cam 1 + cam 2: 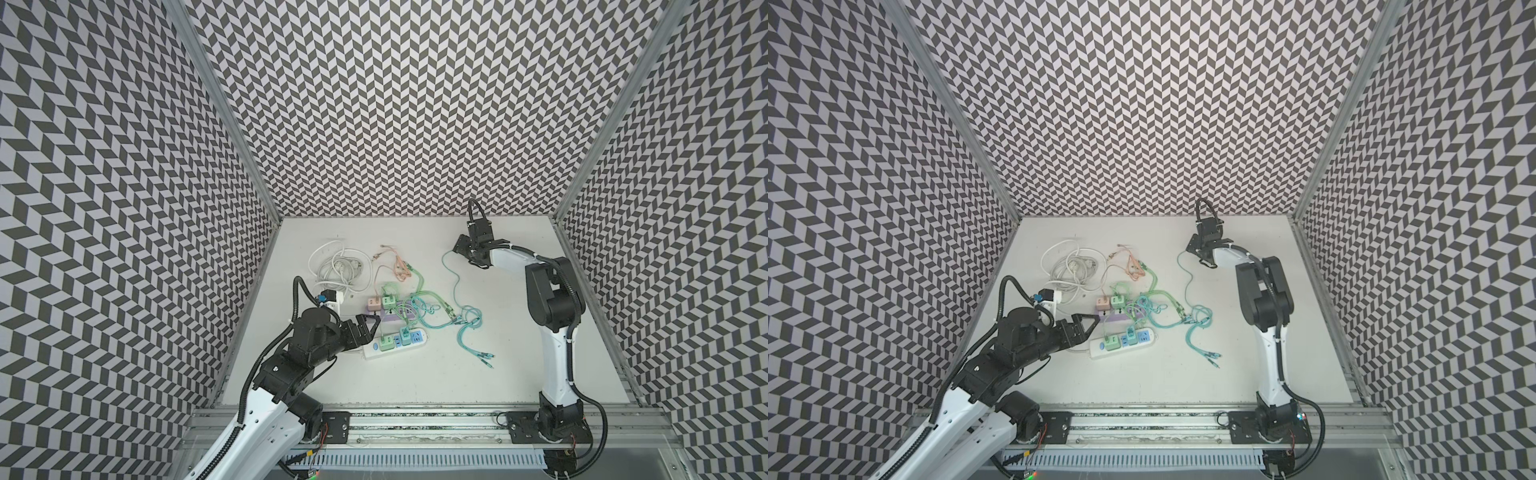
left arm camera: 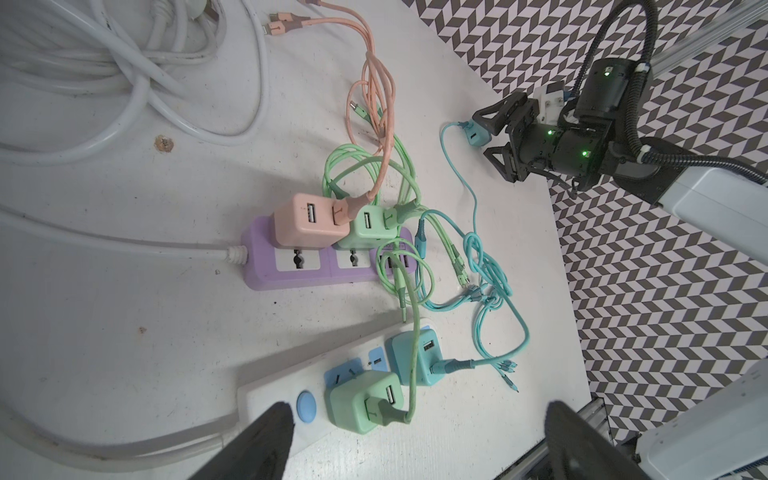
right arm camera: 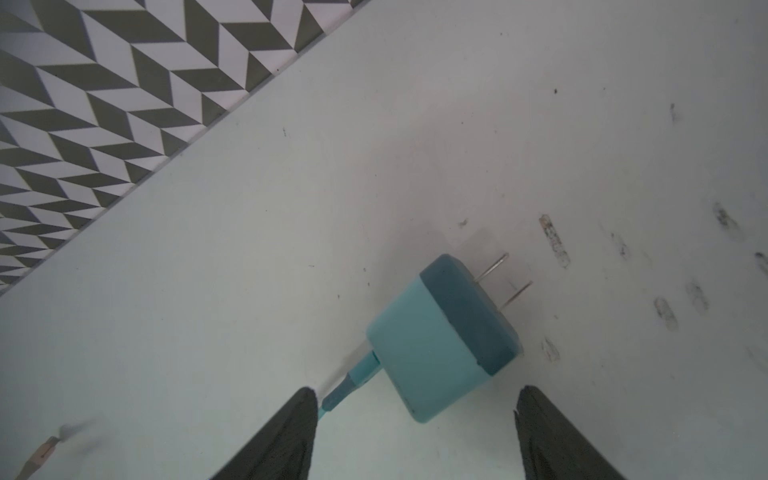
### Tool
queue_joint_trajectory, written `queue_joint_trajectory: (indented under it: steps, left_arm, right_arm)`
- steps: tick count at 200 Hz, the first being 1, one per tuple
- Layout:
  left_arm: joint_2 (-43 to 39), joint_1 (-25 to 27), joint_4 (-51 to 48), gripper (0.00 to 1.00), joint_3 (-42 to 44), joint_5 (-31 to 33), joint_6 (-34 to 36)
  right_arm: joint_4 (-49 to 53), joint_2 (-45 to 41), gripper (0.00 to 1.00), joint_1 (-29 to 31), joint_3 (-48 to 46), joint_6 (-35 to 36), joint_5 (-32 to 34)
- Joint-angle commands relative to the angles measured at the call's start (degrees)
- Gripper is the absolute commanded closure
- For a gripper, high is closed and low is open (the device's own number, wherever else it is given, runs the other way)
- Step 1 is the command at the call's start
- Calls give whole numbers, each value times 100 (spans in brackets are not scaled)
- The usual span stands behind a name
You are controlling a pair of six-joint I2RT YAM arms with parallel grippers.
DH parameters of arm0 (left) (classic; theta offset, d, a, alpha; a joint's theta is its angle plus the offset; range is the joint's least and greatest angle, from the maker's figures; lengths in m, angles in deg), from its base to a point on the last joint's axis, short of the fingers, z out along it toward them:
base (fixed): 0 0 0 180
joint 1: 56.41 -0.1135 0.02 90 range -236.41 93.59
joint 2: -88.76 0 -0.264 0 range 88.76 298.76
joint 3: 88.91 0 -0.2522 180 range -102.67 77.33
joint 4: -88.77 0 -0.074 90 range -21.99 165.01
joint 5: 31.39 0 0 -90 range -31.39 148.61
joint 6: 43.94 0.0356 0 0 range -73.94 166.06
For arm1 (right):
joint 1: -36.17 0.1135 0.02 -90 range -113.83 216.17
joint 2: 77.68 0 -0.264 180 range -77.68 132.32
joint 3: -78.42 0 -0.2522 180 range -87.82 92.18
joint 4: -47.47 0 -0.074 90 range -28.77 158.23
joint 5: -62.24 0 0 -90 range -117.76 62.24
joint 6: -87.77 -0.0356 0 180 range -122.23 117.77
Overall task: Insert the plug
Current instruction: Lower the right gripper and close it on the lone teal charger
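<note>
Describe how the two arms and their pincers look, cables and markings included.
Both the left arm and right arm have glossy white link shells between bulky black joint housings. A ribbed black cable conduit loops along each. The left pincer and right pincer are matte black, with open-framed triangular fingers. Small green indicator lights glow on the right wrist housing. No printed markings are legible.

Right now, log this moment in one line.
left fingers: open, by white power strip | right fingers: open, astride unplugged teal charger
</note>
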Motion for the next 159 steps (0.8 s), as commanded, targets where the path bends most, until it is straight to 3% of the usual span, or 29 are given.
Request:
queue_joint_trajectory:
  steps: [1,103,159]
  left_arm:
    - [-129,-19,-106,3,11,-8,-49]
    - [-157,-23,-120,3,20,-59,-51]
    - [-178,-24,-128,3,11,-88,-42]
  right_arm:
    - [-342,164,25,-6,170,-357,28]
    - [-107,677,30,-7,691,-470,270]
    - [190,914,41,-3,919,-239,580]
